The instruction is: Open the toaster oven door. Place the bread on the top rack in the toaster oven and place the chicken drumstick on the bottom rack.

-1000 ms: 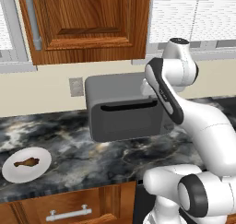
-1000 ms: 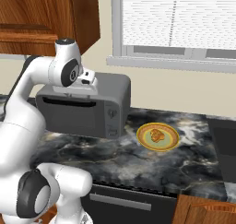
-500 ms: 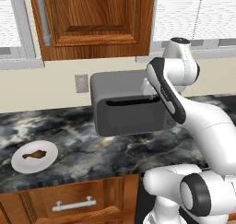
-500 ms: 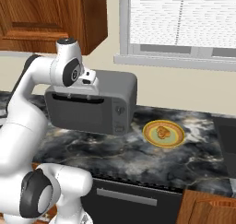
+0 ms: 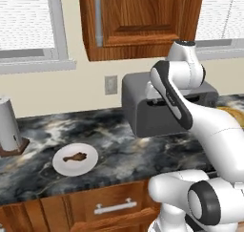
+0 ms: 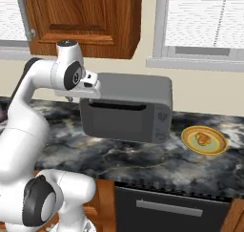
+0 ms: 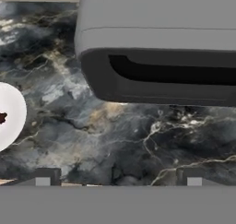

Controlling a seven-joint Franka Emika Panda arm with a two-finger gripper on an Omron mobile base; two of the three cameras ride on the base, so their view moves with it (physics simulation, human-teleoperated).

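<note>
Gripper (image 7: 118, 180) jaws spread wide, holding nothing, hovering above the counter (image 7: 138, 144). Toaster oven door (image 7: 161, 78) at 12 o'clock, closed. Chicken drumstick (image 7: 2, 118) on white plate (image 7: 11, 114) at 9 o'clock. Bread (image 6: 202, 139) on yellow plate (image 6: 217, 147), right of toaster oven (image 6: 136, 95).

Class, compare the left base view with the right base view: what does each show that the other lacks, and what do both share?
Left base view alone: the drumstick on a white plate, a paper towel roll and a wall outlet. Right base view alone: the whole of the yellow plate with the bread. Both: the toaster oven, its door closed, the wooden cabinet above and the marble counter.
</note>
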